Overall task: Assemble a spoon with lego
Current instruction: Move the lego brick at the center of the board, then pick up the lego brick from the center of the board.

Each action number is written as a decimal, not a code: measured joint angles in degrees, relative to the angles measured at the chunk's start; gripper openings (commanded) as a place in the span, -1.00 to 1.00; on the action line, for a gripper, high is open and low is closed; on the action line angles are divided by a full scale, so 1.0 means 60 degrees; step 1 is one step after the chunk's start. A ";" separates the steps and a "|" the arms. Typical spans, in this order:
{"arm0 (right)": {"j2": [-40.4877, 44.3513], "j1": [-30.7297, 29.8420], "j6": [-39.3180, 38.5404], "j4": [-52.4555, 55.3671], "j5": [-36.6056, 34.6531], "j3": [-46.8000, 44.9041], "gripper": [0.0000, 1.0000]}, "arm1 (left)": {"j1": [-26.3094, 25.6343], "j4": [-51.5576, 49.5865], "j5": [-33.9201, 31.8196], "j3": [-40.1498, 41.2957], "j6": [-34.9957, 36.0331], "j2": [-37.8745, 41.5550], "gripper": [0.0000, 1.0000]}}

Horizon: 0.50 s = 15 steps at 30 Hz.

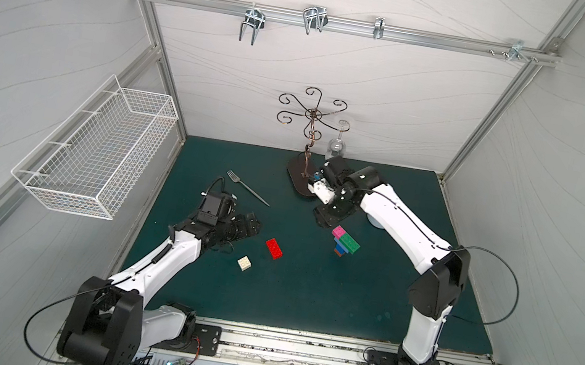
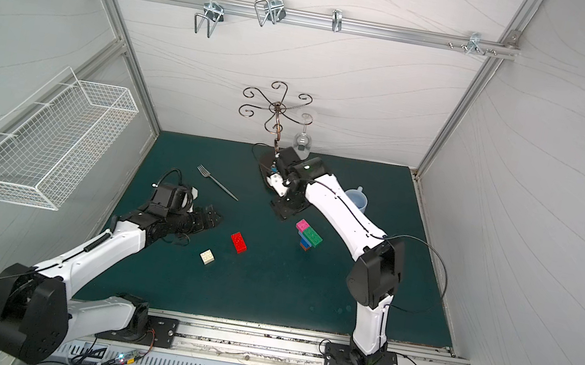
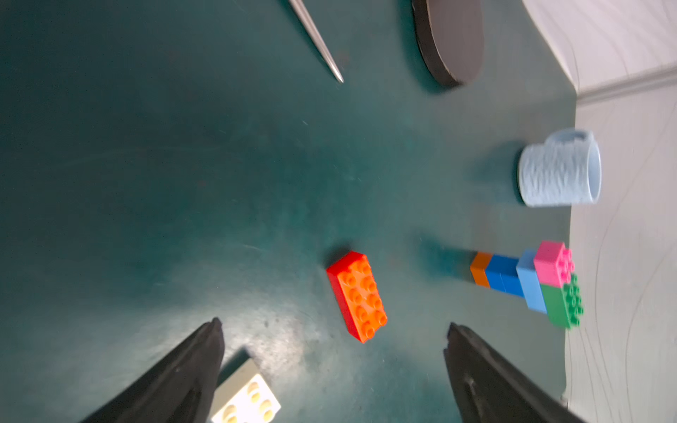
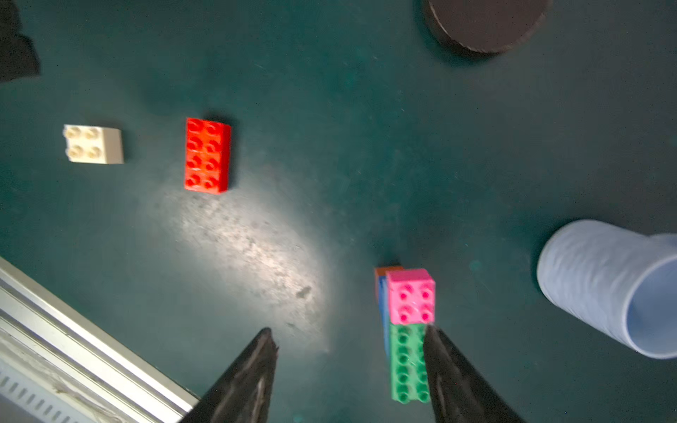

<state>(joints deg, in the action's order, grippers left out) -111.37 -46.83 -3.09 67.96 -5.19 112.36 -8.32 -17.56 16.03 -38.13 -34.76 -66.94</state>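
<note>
The spoon [image 1: 345,241] stands upright near the middle of the bench [image 1: 302,305], beside the right end effector [image 4: 348,327], whose jaws are spread and empty. The left end effector [image 3: 334,325] is spread wide, near the red brick [image 1: 274,248] and white brick [image 1: 244,263]

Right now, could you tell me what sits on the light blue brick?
On the light blue brick, a pink brick and a green brick sit side by side; its studs are covered.

text: none readable | labels: none | brands: none | numbers: none
</note>
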 measured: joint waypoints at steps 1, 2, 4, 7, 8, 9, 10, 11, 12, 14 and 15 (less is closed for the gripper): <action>-0.0266 -0.0306 0.0266 -0.0055 -0.0029 0.0248 0.33 | 0.0229 -0.0058 -0.0058 0.0036 -0.0036 -0.0015 0.98; -0.0550 -0.0579 0.0535 -0.0157 -0.0033 0.0484 0.33 | 0.0448 -0.0095 -0.0095 0.0124 -0.0087 -0.0015 0.98; -0.1188 -0.1038 0.1071 -0.0361 -0.0047 0.0936 0.33 | 0.0754 -0.0138 -0.0164 0.0397 -0.0211 0.0004 0.98; -0.2284 -0.1504 0.1792 -0.0608 0.0178 0.1628 0.30 | 0.0874 -0.0273 -0.0215 0.0907 -0.0433 0.0091 0.98; -0.2634 -0.1570 0.1996 -0.0659 0.0284 0.1829 0.29 | 0.0882 -0.0280 -0.0233 0.1100 -0.0517 0.0168 0.98; -0.2903 -0.1599 0.2153 -0.0718 0.0331 0.1945 0.28 | 0.0882 -0.0306 -0.0255 0.1268 -0.0586 0.0248 0.98; -0.3162 -0.1610 0.2317 -0.0761 0.0375 0.2025 0.28 | 0.0882 -0.0357 -0.0288 0.1413 -0.0659 0.0335 0.98; -0.3370 -0.1614 0.2426 -0.0805 0.0415 0.2036 0.27 | 0.0882 -0.0382 -0.0324 0.1526 -0.0736 0.0404 0.98; -0.3512 -0.1621 0.2550 -0.0820 0.0448 0.2036 0.26 | 0.0882 -0.0397 -0.0350 0.1614 -0.0787 0.0466 0.98; -0.3738 -0.1639 0.2710 -0.0838 0.0525 0.2033 0.24 | 0.0889 -0.0393 -0.0386 0.1745 -0.0863 0.0583 0.98; -0.3799 -0.1643 0.2790 -0.0845 0.0554 0.2033 0.22 | 0.0889 -0.0390 -0.0393 0.1774 -0.0892 0.0612 0.98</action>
<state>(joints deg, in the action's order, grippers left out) -134.17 -56.69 13.65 62.89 -1.87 124.55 -2.98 -19.90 13.67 -27.49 -40.12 -63.26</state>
